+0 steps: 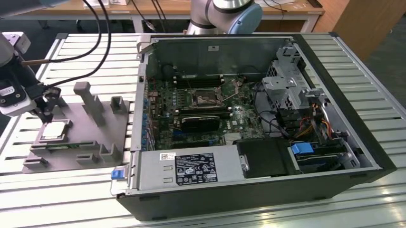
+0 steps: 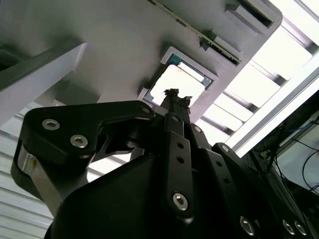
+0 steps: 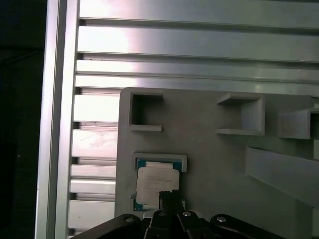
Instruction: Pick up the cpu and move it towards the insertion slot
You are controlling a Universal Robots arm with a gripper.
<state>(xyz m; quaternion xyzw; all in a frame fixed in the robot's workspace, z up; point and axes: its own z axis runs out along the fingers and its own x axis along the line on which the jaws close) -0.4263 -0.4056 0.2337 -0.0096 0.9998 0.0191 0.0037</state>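
Observation:
The cpu [image 1: 54, 130], a silvery square chip, lies flat in a recess of the grey fixture plate [image 1: 89, 137] at the exterior view's left. My gripper [image 1: 44, 115] hangs just above the chip's far edge, its thin dark fingers pressed together and shut, with nothing held between them. In both wrist views the fingertips [image 3: 170, 197] sit over the cpu [image 3: 155, 181], and the cpu [image 2: 185, 79] lies in its frame beyond the gripper [image 2: 172, 93]. The insertion slot [image 1: 204, 98], a black socket in a metal bracket, sits on the motherboard inside the open computer case.
The open computer case [image 1: 355, 123] fills the middle and right of the slatted aluminium table [image 1: 70, 199]. A black heatsink block [image 1: 199, 123] lies just below the socket. Grey upright blocks [image 1: 85, 97] stand on the fixture plate near the gripper. Black cables [image 1: 95, 33] hang behind.

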